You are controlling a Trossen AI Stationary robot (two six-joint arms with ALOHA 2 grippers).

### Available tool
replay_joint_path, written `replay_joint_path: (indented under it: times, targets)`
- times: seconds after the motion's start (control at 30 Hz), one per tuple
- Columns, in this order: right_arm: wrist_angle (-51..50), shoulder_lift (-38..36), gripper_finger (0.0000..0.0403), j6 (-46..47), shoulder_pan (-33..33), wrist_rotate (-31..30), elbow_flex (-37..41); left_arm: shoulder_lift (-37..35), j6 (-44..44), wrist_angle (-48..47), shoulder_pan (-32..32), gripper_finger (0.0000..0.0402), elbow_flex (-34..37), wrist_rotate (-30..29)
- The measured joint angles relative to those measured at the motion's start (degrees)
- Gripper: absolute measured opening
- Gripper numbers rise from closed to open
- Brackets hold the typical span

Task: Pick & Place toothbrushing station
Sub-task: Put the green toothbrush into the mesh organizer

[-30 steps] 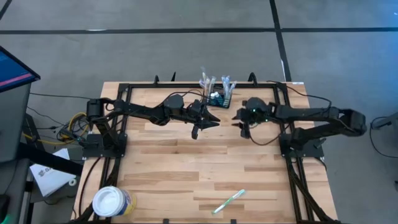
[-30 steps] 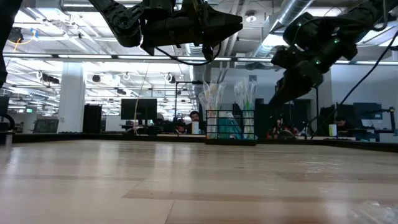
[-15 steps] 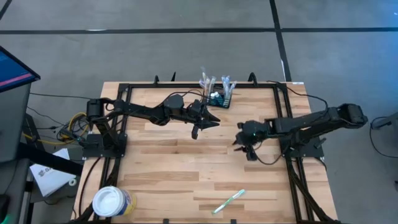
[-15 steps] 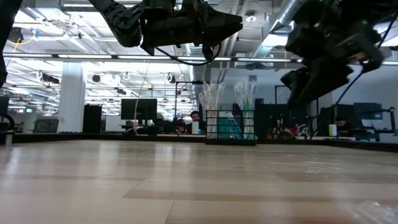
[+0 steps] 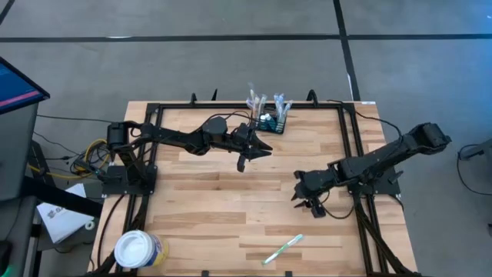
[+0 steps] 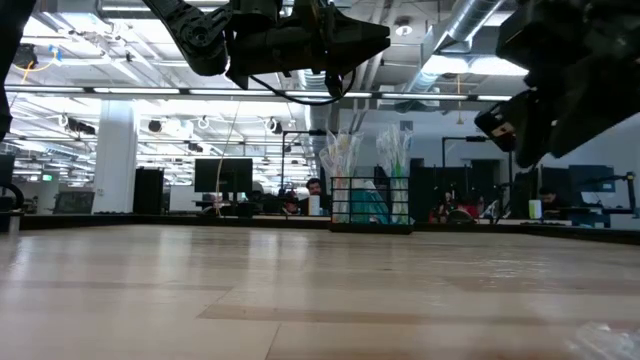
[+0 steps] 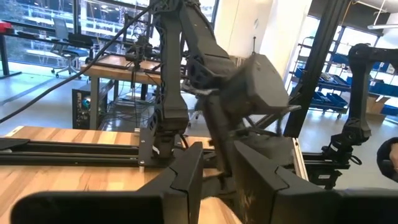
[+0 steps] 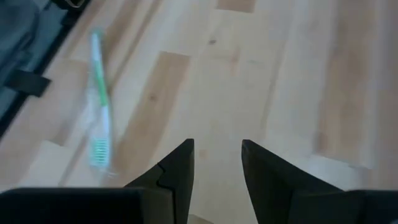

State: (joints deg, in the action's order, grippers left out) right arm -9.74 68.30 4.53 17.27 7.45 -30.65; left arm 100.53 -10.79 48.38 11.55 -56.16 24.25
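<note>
Currently toothbrushing station (image 5: 270, 121) sits at far bench (image 5: 200, 192) edge, centre, upright, packed with wrapped brushes. Long axis looks roughly along far edge, slightly skewed; openings face up. Judgement: wire mesh, light, stiff, not fragile; take hold at top rim or end wall, clear of brushes.

Left gripper (image 5: 244, 161) hangs just near side of caddy, fingers slightly parted, empty. Right gripper (image 5: 303, 200) over mid bench, open, empty, aimed toward loose green toothbrush (image 5: 282, 249) near front edge. White tub (image 5: 138, 249) at front-left corner.
</note>
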Motion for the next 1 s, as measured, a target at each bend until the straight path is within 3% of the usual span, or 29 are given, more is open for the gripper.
replay_joint_path:
  times: [0.4, 0.6, 1.0]
  targets:
    - [10.46, 9.21, 0.0124, 4.54, 9.99, 0.01, -0.15, 0.00, 0.02, 0.00, 0.00, 0.0077, 0.00, -0.24]
    - [10.66, 13.43, 0.0124, 8.91, 13.87, 0.00, -2.51, 0.00, 0.02, 0.00, 0.00, 0.0077, 0.00, -0.24]
    - [10.11, 22.74, 0.0124, 9.05, 18.79, -1.49, -9.43, 0.00, 0.00, 0.02, 0.00, 0.0077, 0.00, -0.22]
